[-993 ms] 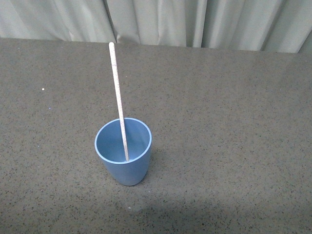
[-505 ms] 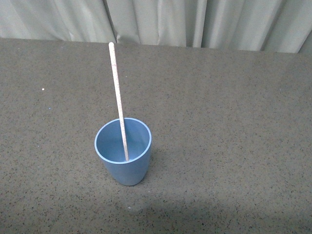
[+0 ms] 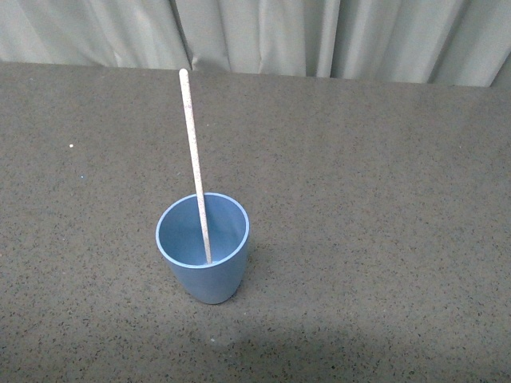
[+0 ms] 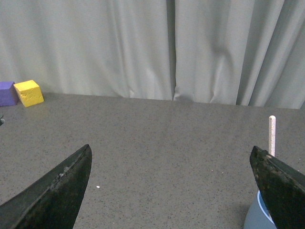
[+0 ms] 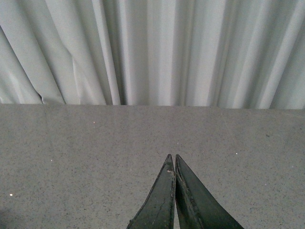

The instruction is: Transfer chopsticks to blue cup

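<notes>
Chopsticks (image 3: 196, 166): standing tilted inside blue cup (image 3: 203, 259), tip resting on its floor.
Left gripper (image 4: 174, 183): spread wide, holding nothing.
Right gripper (image 5: 174, 164): pressed together, grasping nothing.

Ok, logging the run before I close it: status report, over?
Left gripper open, right gripper shut, both empty. Chopstick stands in the blue cup, leaning on its rim. Nothing in the way.
</notes>
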